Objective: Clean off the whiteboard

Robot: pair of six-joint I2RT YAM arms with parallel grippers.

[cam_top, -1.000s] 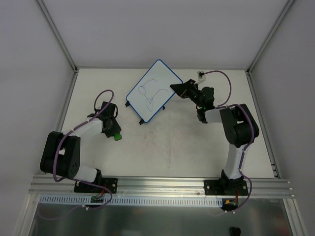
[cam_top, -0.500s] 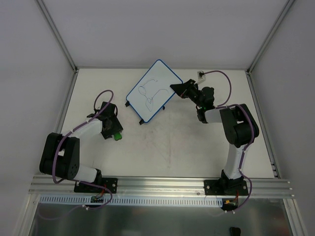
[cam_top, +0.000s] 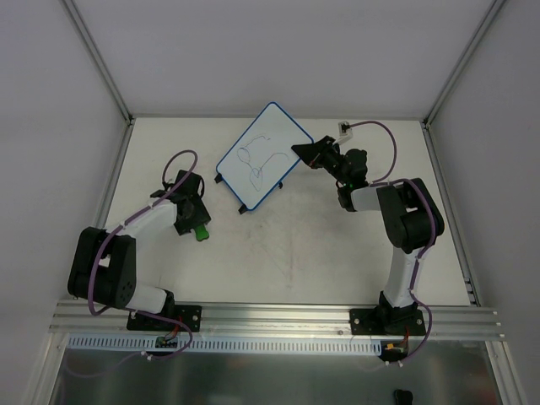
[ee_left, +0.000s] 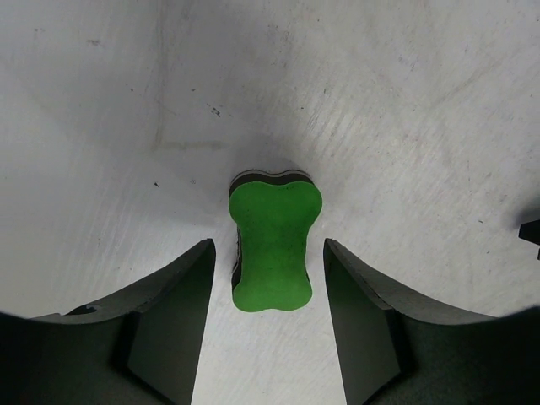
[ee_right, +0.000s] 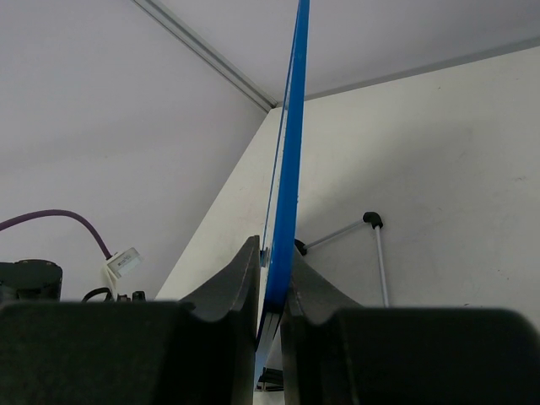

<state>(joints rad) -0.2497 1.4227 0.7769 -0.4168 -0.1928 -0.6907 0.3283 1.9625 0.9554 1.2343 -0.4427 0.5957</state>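
The whiteboard (cam_top: pixel 263 156), white with a thin blue rim and pen scribbles, stands tilted at the back middle of the table. My right gripper (cam_top: pixel 305 152) is shut on its right edge; in the right wrist view the blue rim (ee_right: pixel 287 186) runs up between the two fingers. A small green eraser block (cam_top: pixel 201 233) lies on the table at the left. My left gripper (cam_top: pixel 191 221) is open right over it; in the left wrist view the eraser (ee_left: pixel 273 241) lies between the two fingers, touching neither.
The whiteboard's wire stand with black feet (ee_right: pixel 369 221) shows behind the board. A small white part with a purple cable (cam_top: pixel 344 129) is fixed to my right arm. Metal frame posts and white walls ring the table (cam_top: pixel 312 253).
My left gripper has opened wider. The right arm and whiteboard have not moved.
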